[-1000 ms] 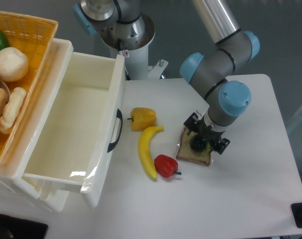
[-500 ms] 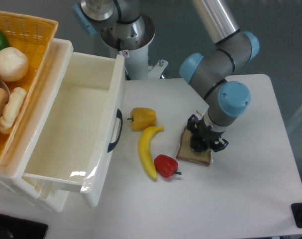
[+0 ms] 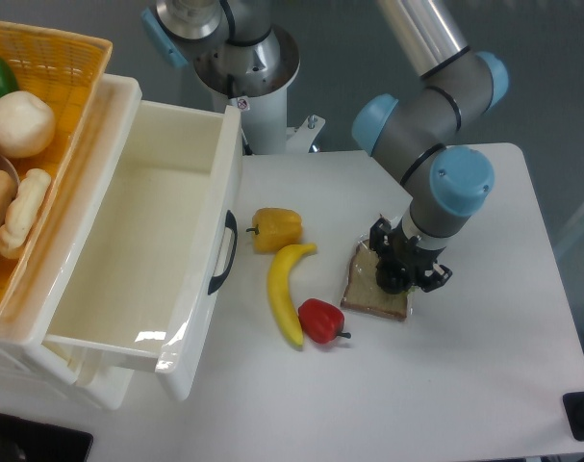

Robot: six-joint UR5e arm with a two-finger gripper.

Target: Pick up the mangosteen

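The mangosteen point(image 3: 392, 278) is a small dark round fruit, held between the fingers of my gripper point(image 3: 397, 274) over the right edge of the brown bread slice point(image 3: 368, 286). The gripper is shut on it, pointing straight down. The arm's wrist hides the fruit's top. Whether the fruit still touches the bread I cannot tell.
A red pepper point(image 3: 320, 320), a banana point(image 3: 286, 289) and a yellow pepper point(image 3: 276, 229) lie left of the bread. An open white drawer point(image 3: 147, 250) juts out at the left. A yellow basket point(image 3: 41, 115) of food sits above it.
The fingers have closed in on the mangosteen. The gripper and fruit have shifted slightly right, towards the bread's right edge.
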